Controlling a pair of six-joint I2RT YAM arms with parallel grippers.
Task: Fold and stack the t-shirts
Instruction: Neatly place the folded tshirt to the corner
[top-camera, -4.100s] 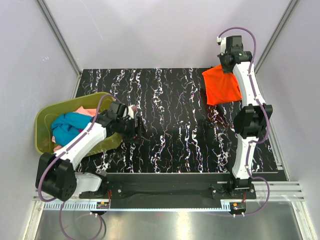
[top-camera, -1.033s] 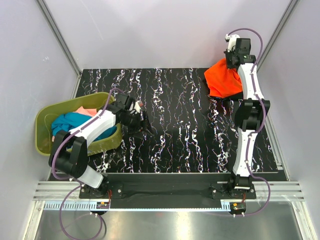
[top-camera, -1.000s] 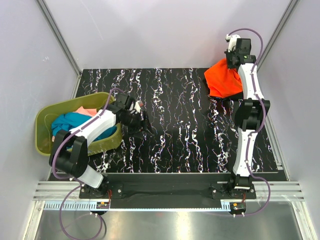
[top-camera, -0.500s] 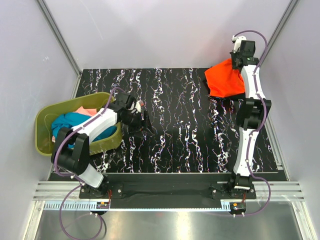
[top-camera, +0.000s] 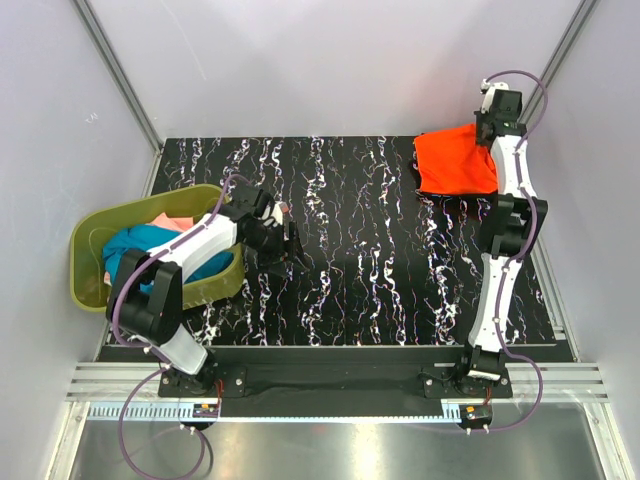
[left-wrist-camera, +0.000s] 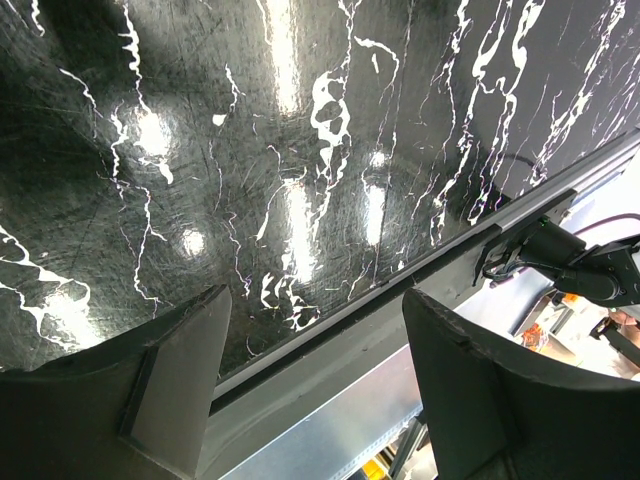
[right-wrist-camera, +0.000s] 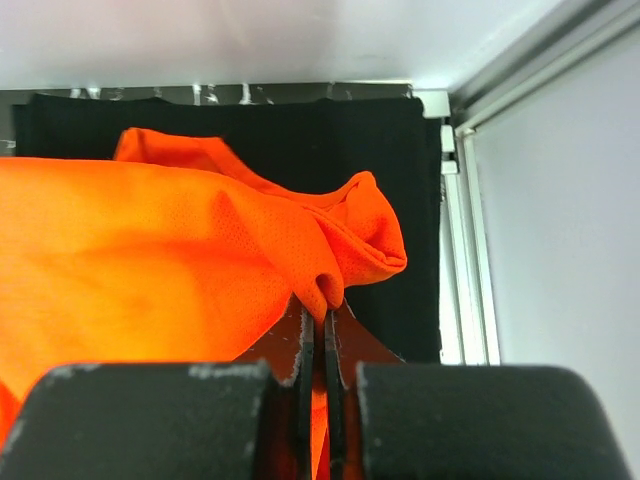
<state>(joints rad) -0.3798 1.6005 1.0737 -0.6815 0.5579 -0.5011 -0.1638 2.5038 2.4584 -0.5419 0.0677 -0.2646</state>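
A bright orange t-shirt (top-camera: 455, 160) lies at the table's far right corner, over a black cloth (right-wrist-camera: 330, 130). My right gripper (top-camera: 497, 122) is shut on a fold of the orange t-shirt (right-wrist-camera: 180, 260) at its right edge; in the right wrist view the cloth is pinched between the closed fingers (right-wrist-camera: 318, 350). My left gripper (top-camera: 287, 240) stands open just right of the basket, low over the bare table, with nothing between its fingers (left-wrist-camera: 180, 370). Teal (top-camera: 140, 250) and pink (top-camera: 172, 220) t-shirts lie bundled in the basket.
An olive-green basket (top-camera: 95, 225) sits at the table's left edge. The black marbled table (top-camera: 340, 250) is bounded by white walls; a metal rail (top-camera: 340, 385) runs along its near edge. The right wall (right-wrist-camera: 560, 250) stands close to my right gripper.
My right gripper has drawn the orange t-shirt's edge to the right and farther back, spreading it flatter. The left arm has barely shifted beside the basket.
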